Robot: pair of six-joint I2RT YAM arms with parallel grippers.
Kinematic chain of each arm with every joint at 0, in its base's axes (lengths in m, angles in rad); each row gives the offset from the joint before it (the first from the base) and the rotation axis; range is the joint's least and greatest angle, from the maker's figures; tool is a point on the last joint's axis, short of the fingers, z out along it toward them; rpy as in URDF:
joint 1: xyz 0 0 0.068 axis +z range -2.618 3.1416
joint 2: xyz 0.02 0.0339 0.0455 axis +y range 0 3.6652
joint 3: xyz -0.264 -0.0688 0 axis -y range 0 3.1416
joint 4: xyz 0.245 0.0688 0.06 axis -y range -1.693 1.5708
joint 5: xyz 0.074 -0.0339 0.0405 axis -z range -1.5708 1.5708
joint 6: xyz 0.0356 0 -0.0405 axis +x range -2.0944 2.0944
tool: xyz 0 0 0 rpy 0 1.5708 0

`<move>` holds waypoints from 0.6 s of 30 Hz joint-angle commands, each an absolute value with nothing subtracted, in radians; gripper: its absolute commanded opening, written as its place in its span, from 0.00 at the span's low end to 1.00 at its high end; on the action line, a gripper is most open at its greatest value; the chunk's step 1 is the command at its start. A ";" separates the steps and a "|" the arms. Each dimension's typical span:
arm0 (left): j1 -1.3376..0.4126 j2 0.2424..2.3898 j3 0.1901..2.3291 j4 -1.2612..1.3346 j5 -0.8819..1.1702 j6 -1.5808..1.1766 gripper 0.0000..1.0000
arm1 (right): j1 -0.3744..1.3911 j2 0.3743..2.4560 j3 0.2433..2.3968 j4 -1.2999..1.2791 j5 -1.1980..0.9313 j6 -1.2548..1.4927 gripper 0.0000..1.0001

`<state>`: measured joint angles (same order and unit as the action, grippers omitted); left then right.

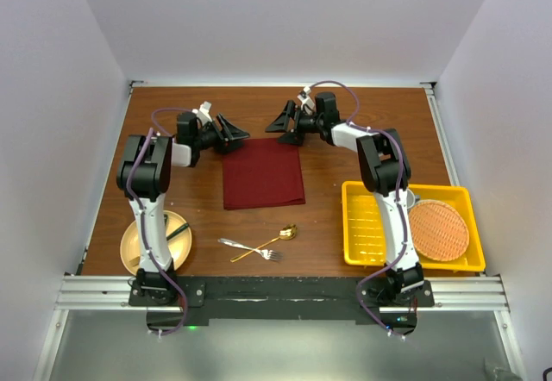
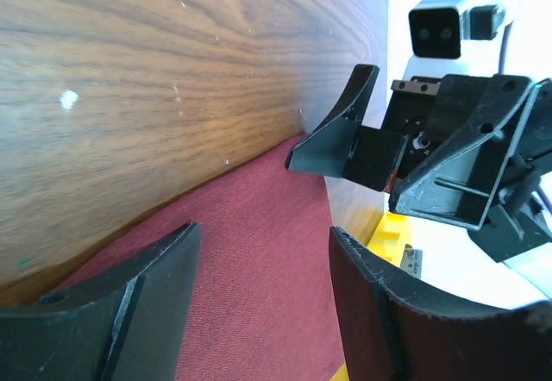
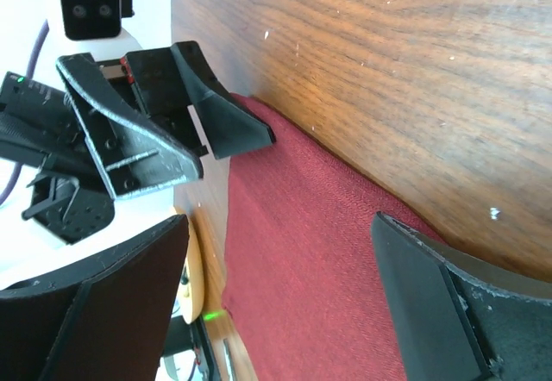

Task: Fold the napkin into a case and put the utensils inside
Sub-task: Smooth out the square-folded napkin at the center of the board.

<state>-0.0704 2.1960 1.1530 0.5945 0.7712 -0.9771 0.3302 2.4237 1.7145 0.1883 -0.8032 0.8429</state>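
The maroon napkin (image 1: 263, 174) lies flat on the table as a folded rectangle, its far edge between the two grippers. My left gripper (image 1: 237, 133) hovers open at its far left corner, with cloth (image 2: 250, 260) showing between the empty fingers (image 2: 138, 303). Open and empty as well, my right gripper (image 1: 278, 131) hangs over the far right corner, above the napkin (image 3: 310, 252). Each wrist view shows the other gripper facing it. The silver fork (image 1: 241, 245) and gold spoon (image 1: 278, 236) lie crossed near the front edge, apart from the napkin.
A yellow tray (image 1: 366, 226) at the right front holds a round orange woven mat (image 1: 438, 228). A tan plate (image 1: 138, 247) with green-handled cutlery sits at the left front. White walls enclose the table.
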 commanded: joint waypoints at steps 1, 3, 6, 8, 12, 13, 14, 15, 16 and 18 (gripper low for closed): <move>-0.015 2.198 1.101 0.572 0.738 -0.968 0.66 | 0.298 2.488 1.704 0.169 -0.787 0.784 0.92; -0.002 2.192 1.075 0.574 0.739 -0.968 0.66 | 0.293 2.506 1.704 0.163 -0.792 0.763 0.91; 0.000 2.174 1.066 0.574 0.753 -0.951 0.65 | 0.295 2.522 1.739 0.163 -0.808 0.752 0.91; 0.000 2.154 1.072 0.590 0.772 -0.937 0.65 | 0.298 2.514 1.764 0.166 -0.859 0.779 0.91; -0.009 2.105 1.094 0.623 0.801 -0.943 0.65 | 0.307 2.369 1.746 0.195 -0.936 0.830 0.92; -0.015 2.094 1.097 0.635 0.807 -0.948 0.65 | 0.308 2.332 1.727 0.199 -0.948 0.841 0.92; -0.034 2.068 1.103 0.650 0.814 -0.953 0.65 | 0.313 2.298 1.709 0.212 -0.965 0.865 0.92; -0.043 2.054 1.103 0.652 0.819 -0.960 0.65 | 0.317 2.236 1.662 0.218 -0.971 0.876 0.93; -0.052 2.042 1.100 0.656 0.822 -0.965 0.66 | 0.322 2.209 1.635 0.221 -0.973 0.887 0.93; -0.081 2.011 1.080 0.669 0.815 -0.985 0.65 | 0.331 2.166 1.551 0.222 -0.973 0.910 0.93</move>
